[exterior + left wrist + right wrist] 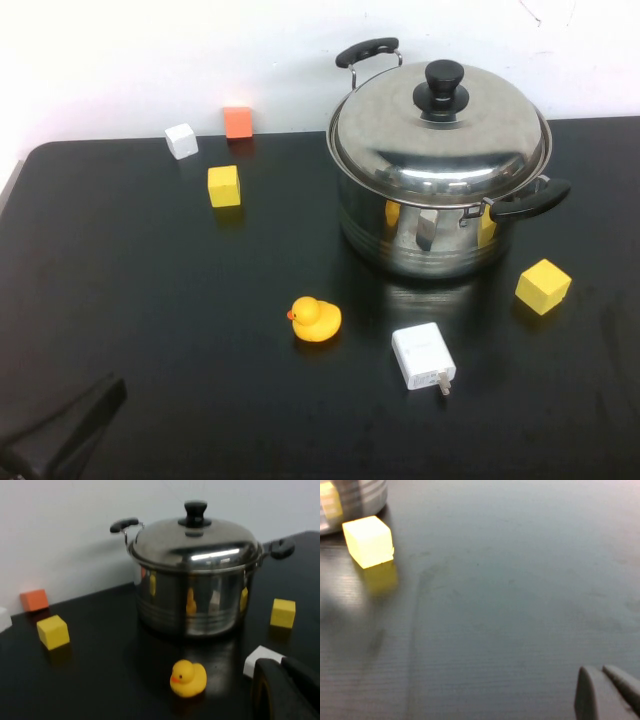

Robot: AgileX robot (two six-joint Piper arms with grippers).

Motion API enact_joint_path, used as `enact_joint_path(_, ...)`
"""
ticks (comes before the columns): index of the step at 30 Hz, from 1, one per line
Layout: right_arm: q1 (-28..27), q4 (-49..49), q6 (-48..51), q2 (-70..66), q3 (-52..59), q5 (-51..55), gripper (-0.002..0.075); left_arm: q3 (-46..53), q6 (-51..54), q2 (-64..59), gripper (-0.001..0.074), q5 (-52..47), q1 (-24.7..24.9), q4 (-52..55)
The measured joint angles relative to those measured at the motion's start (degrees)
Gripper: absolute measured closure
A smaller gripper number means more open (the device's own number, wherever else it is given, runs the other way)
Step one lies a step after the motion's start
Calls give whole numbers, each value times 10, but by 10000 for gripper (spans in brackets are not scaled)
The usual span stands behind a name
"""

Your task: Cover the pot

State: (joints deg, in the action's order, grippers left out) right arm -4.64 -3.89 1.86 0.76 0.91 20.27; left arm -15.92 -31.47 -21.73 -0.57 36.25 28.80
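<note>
Steel lid (440, 130) already sits square on the pot (440, 225), which stands on the counter (150, 300) toward one o'clock. Going left to right: the left tool (60, 430) is held high at seven o'clock, well apart from the pot, which lies up and right of it past the duck (316, 320); its fingers look pressed together. The right tool (607, 692) shows only in its wrist view, fingers together on nothing, well away from the yellow cube (368, 541) beside the pot and likely the nearer arm. Judging by this, covering looks done.
</note>
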Motion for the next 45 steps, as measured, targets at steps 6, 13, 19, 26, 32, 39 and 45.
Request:
enact_joint_path(6, 0, 0, 0, 0, 0, 0, 728, 21, -1, 0, 735, 1, 0, 2)
enact_joint_path(13, 0, 0, 0, 0, 0, 0, 728, 22, 4, 9, 735, 6, -11, 4)
enact_joint_path(19, 0, 0, 0, 0, 0, 0, 728, 22, 28, 30, 735, 10, -107, -95)
enact_joint_path(26, 0, 0, 0, 0, 0, 0, 728, 44, 89, 78, 735, 9, -210, -187)
enact_joint_path(32, 0, -1, 0, 0, 0, 0, 728, 129, 119, 155, 735, 6, -258, -254)
enact_joint_path(39, 0, -1, 0, 0, 0, 0, 728, 171, 107, 209, 735, -37, -290, -265)
enact_joint_path(45, 0, -1, 0, 0, 0, 0, 728, 171, 107, 215, 735, -163, -291, -282)
